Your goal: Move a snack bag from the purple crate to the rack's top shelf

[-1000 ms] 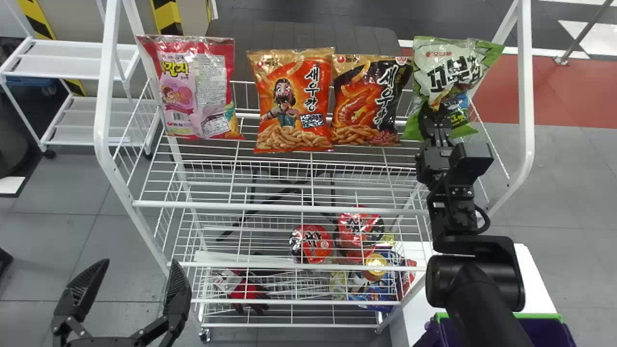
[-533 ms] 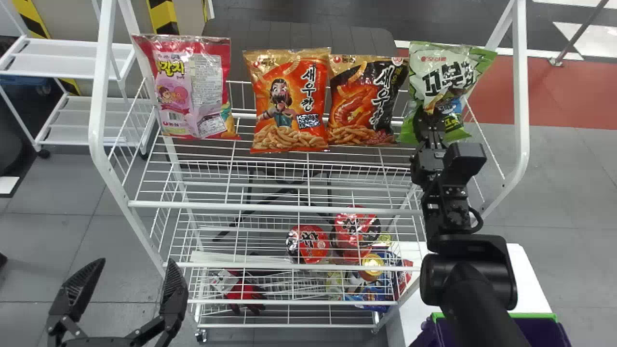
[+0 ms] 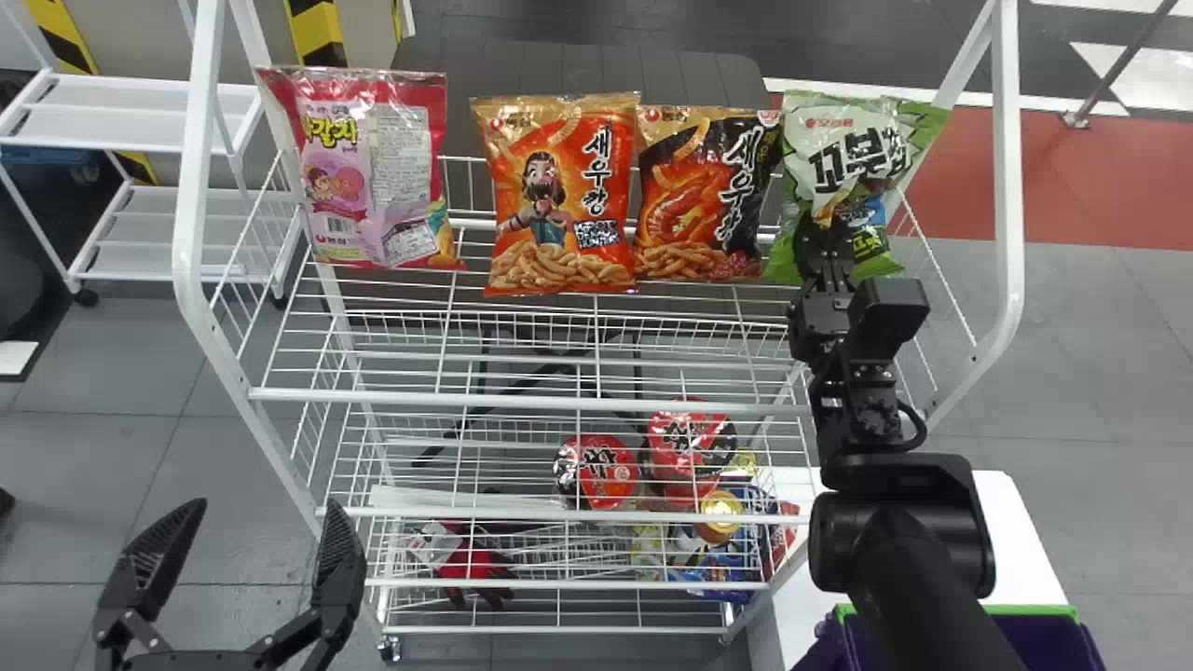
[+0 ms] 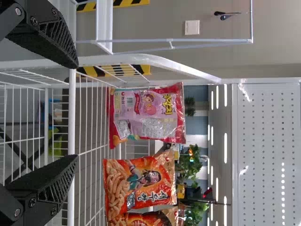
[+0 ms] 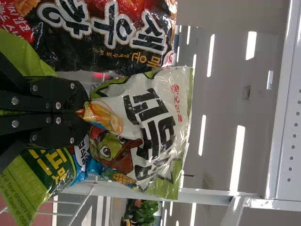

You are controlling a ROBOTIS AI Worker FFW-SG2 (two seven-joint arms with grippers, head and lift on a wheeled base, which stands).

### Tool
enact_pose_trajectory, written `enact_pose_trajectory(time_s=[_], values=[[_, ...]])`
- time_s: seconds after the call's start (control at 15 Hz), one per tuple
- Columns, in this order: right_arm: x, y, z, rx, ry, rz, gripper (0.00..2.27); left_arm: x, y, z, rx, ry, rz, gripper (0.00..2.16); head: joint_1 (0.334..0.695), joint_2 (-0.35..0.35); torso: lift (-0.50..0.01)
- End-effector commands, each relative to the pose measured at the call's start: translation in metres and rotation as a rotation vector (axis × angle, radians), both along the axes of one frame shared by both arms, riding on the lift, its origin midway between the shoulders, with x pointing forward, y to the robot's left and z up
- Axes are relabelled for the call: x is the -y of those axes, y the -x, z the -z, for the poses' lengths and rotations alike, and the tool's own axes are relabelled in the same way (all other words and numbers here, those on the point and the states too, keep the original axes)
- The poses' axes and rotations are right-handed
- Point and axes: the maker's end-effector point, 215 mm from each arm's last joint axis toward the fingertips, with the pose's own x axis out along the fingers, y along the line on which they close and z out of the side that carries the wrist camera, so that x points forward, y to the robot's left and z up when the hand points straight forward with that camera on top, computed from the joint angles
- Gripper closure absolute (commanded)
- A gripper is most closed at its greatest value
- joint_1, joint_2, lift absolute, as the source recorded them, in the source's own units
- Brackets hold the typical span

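OK so, far left there's a white cart (image 3: 154, 116), then the left tool (image 3: 267, 508) parked low by the left side of the white wire rack (image 3: 522, 403), fingers spread wide. Up on the top shelf stands a pink bag (image 3: 373, 177), then an orange bag (image 3: 559, 196), and way lower some red packs (image 3: 596, 471). Next up top is a black-and-orange bag (image 3: 694, 200), and just beside it the green snack bag (image 3: 853, 154), upright at the shelf's right end. The right tool (image 3: 822, 233) has that one pinched, plastic all bunched up. Can't tell if its bottom touches the wires. Bottom right, there's a white bench (image 3: 1016, 536) and the purple crate (image 3: 1053, 643).
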Motion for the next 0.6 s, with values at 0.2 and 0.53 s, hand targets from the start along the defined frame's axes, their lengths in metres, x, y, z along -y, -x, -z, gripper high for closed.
enact_pose_trajectory(time_s=[0.2,0.53], values=[[-0.0021,0.0014,0.0024,0.003,0.006,0.004,0.53,-0.0016,0.0003,0.0009,-0.002,-0.003,-0.002,0.15,0.695,-0.094,0.000],[0.0003,0.0022,0.0027,0.004,0.004,0.016,0.36,-0.0016,0.0006,0.0017,-0.003,-0.002,-0.003,0.15,0.695,-0.095,0.000]])
